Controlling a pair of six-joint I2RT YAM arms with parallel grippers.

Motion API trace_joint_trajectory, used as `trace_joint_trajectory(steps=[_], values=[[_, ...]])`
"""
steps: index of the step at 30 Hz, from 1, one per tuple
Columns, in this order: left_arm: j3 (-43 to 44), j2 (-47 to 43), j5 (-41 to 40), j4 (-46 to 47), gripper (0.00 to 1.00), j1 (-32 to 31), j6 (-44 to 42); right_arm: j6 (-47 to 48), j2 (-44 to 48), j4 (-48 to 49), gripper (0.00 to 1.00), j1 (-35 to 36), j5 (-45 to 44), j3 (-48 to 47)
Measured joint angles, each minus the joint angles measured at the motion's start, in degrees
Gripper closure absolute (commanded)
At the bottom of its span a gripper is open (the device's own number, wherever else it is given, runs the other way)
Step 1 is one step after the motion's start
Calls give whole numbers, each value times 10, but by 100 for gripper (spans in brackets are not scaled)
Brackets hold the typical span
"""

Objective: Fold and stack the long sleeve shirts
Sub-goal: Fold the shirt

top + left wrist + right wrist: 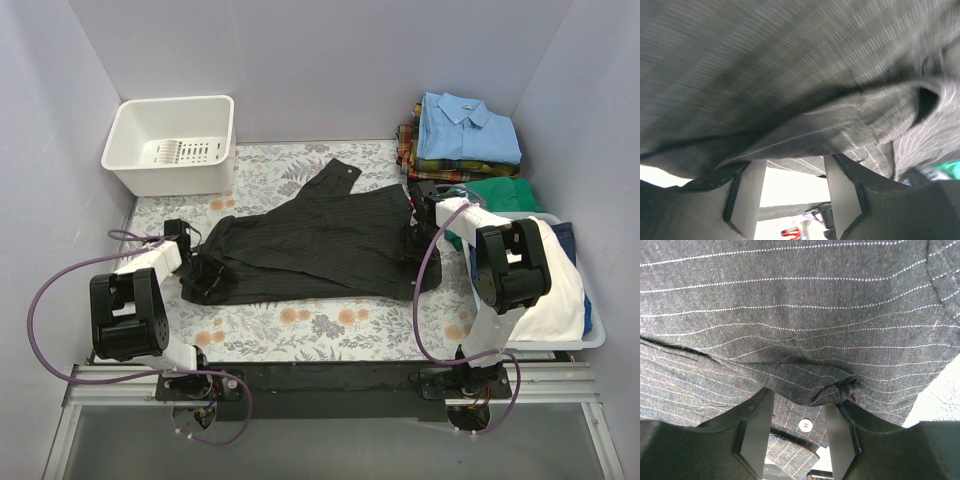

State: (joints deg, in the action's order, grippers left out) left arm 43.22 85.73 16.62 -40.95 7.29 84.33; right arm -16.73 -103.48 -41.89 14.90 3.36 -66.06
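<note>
**Jaws closing on cloth at both ends**

From the top external view, the black pinstriped shirt is seen spread across the middle of the tabletop, lengthwise from left to right. Its left end is met by the left gripper and its right end by the right gripper. A light blue shirt is stacked folded on a plaid shirt at the far right corner. A white basket is placed at the far left corner, and a bin heaped with clothes at the right edge.

From the left wrist view, a folded edge of the black pinstriped shirt is shown at the tips of the open left gripper, with the cloth raised and draped over both fingers.

From the right wrist view, a bunched pleat of the black pinstriped shirt lies between the open fingers of the right gripper. A pale button is visible between the fingers, below the pleat.
</note>
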Motion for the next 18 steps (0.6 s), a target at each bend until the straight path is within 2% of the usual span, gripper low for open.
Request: trace_joint_trajectory(steps=[8, 18], values=[[0, 3, 7, -15, 55, 104, -13, -5, -19, -23, 50, -3, -3, -21], [8, 22, 19, -21, 57, 119, -21, -12, -15, -24, 43, -3, -47, -45]])
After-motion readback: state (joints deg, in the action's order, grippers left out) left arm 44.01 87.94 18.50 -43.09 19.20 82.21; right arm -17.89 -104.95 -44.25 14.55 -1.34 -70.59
